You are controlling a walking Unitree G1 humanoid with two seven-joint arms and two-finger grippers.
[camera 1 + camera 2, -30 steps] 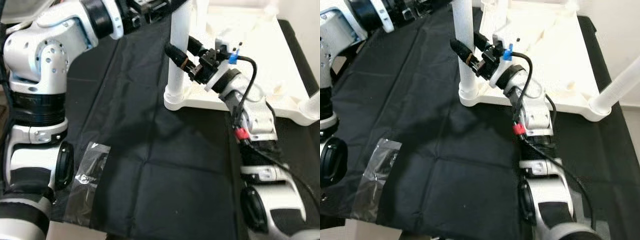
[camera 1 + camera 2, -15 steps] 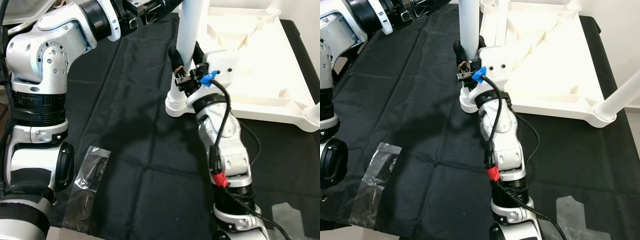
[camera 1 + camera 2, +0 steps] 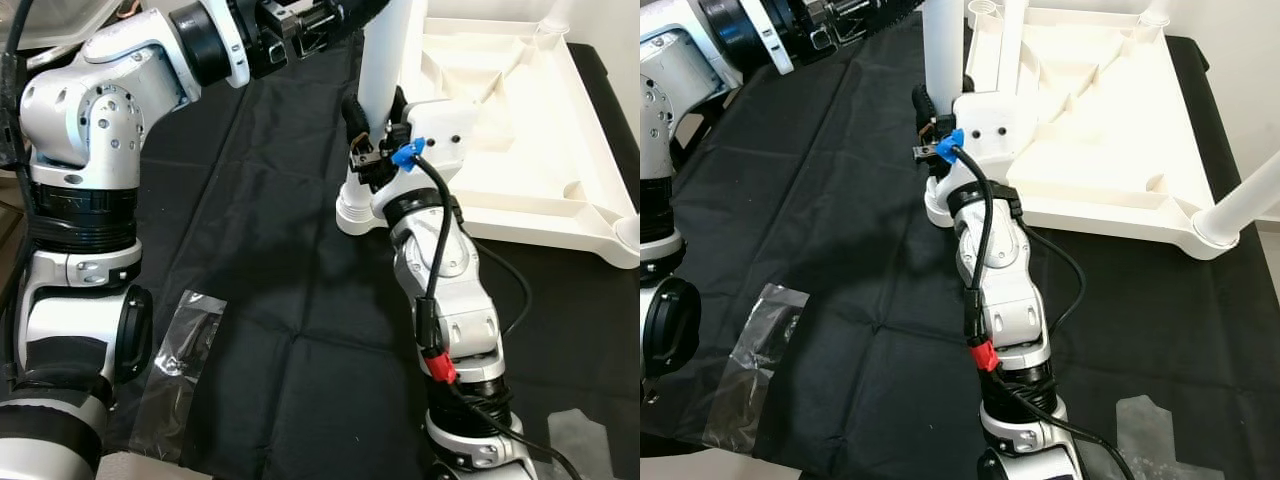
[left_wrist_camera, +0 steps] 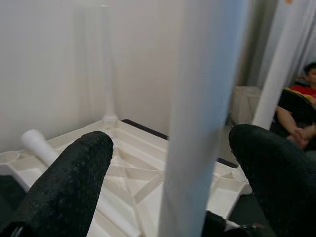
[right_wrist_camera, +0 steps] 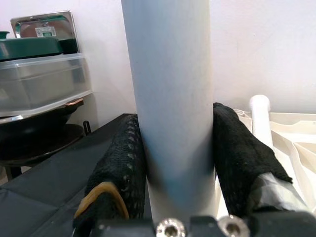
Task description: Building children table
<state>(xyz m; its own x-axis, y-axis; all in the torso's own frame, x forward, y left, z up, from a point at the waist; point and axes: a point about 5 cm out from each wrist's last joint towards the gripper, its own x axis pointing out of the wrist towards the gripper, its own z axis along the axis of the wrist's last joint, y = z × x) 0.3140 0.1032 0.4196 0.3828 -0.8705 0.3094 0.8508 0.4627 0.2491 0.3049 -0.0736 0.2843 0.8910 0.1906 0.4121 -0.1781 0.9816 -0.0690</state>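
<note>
On black cloth | right gripper clamps table leg | left gripper probably apart, straddling it

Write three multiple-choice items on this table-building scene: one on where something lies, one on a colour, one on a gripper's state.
1. Where does the clear plastic bag lie?
A. On the black cloth, toward the robot's left
B. Inside the upturned tabletop
C. Between the right gripper's fingers

2. What colour is the table leg that the right gripper grasps?
A. Black
B. White
C. Green

3. How does the left gripper stand?
A. Shut on the plastic bag
B. Shut on the cloth
C. Open, a finger on each side of the leg

Answers: 1 A, the bag rests on the black cloth near the robot's left arm. 2 B, the leg is white like the upturned tabletop. 3 C, the left wrist view shows gaps between both fingers and the leg.
</note>
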